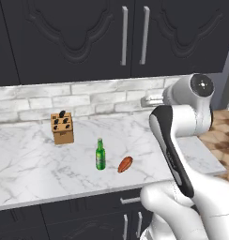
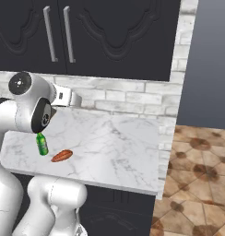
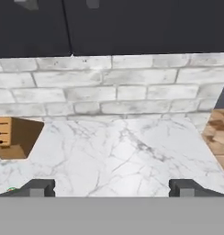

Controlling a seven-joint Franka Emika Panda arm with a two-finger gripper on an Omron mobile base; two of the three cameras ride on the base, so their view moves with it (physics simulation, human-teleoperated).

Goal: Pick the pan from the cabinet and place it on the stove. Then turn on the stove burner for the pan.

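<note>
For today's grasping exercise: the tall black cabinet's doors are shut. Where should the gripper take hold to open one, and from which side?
Grip a long vertical silver bar handle on the matte-black wall cabinet, approaching from the front with fingers either side of the bar; it stands off the door beside the centre seam.

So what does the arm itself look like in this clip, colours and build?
The arm is glossy white with rounded, bulky links. A black band runs along its forearm, and the joints carry dark round caps with a small pale centre. In the hand view the gripper ends in two small dark grey, blocky fingertips. No cables are visible.
</note>
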